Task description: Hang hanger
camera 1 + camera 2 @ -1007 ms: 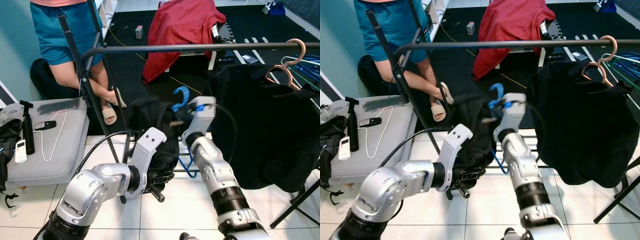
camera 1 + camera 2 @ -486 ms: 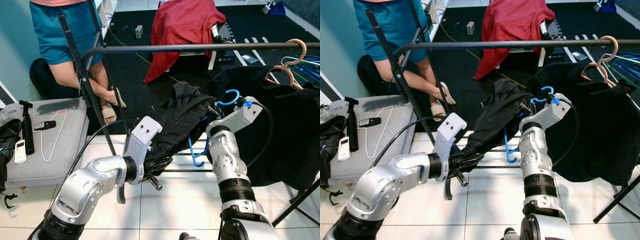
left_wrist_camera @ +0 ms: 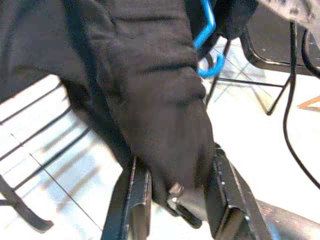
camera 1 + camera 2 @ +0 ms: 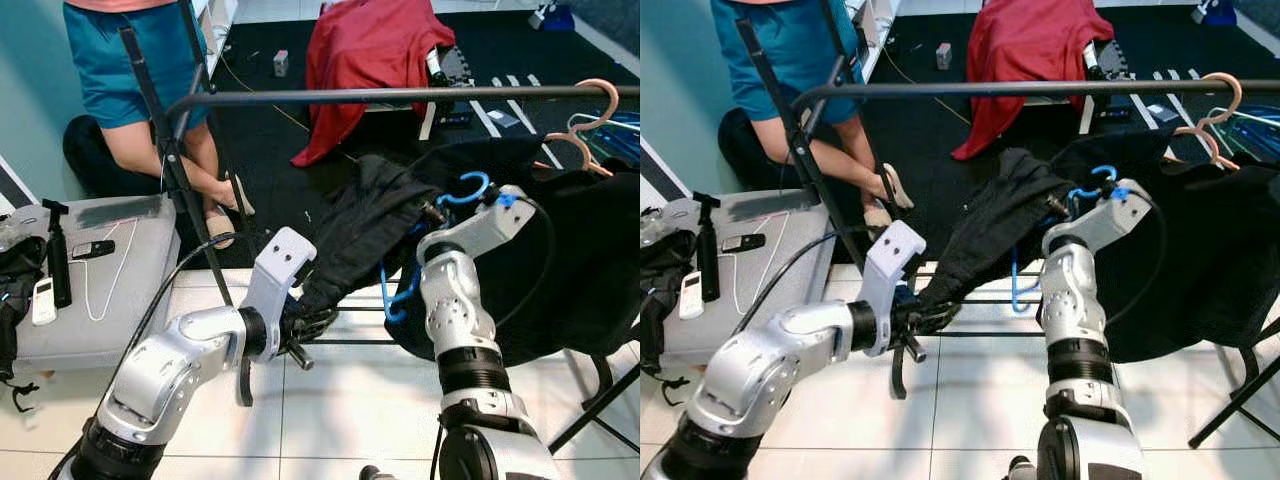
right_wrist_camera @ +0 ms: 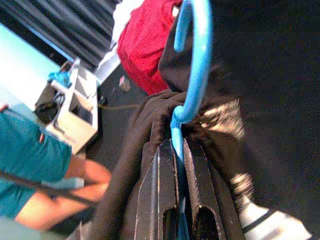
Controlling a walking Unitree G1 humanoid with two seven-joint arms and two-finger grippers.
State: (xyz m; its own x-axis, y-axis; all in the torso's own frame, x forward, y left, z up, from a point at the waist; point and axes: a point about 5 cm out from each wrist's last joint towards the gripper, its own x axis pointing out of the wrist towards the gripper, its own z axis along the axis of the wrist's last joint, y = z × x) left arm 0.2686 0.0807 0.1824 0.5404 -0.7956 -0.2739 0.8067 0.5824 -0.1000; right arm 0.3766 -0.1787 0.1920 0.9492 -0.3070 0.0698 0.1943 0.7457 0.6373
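Left eye view, frame centre: your right pincer [image 5: 179, 200] clamps the blue plastic hanger [image 4: 462, 190]; your left pincer [image 3: 175, 200] clamps its black fabric garment [image 4: 365, 225] below the black metal rail [image 4: 400, 95].

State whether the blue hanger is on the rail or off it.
Off: blue hanger sits below the rail, shut in the right gripper.

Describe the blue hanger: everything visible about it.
The blue hanger looks like thin plastic, with an open curved hook at the top. A black garment is draped over it, hiding most of its frame; a blue loop shows below the cloth. The right gripper is shut on its neck, holding it below the rail, not yet hooked. The left gripper pinches the garment's lower end.
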